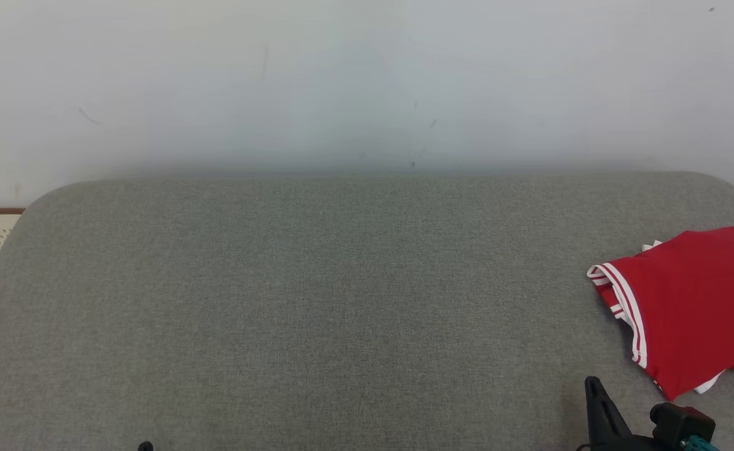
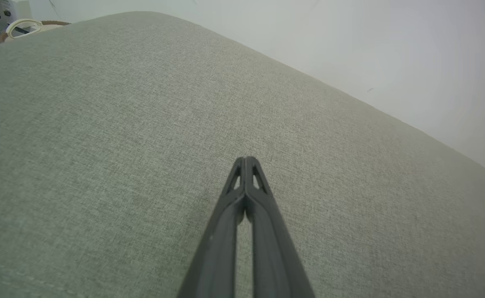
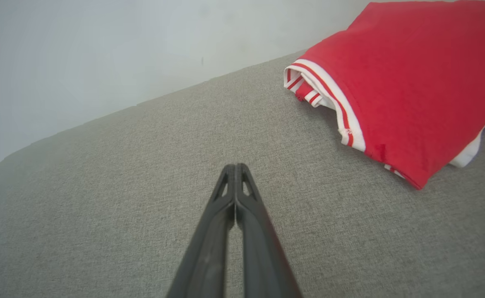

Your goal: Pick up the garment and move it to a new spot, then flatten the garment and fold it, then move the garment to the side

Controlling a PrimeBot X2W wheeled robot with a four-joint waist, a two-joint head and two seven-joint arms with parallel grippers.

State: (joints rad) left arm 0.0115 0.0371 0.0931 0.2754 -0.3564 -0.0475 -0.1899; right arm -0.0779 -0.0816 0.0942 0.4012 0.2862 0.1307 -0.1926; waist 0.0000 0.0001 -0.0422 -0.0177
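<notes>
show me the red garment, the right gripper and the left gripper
red garment (image 1: 699,300): head view, middle of the red cloth
right gripper (image 3: 235,165): right wrist view, tips of its shut fingers
left gripper (image 2: 246,158): left wrist view, tips of its shut fingers

My left gripper (image 2: 246,160) is closed, its two long dark fingers meeting tip to tip. My right gripper (image 3: 235,167) is closed the same way, fingertips pressed together, pointing forward and held low.

Folded red garment (image 1: 692,307) with white-striped trim lies at the right edge of the grey cushion (image 1: 317,300); right gripper (image 1: 594,389) sits near it at lower right, fingers together, not touching; a tiny dark tip at bottom left is perhaps the left gripper (image 1: 145,446).
</notes>
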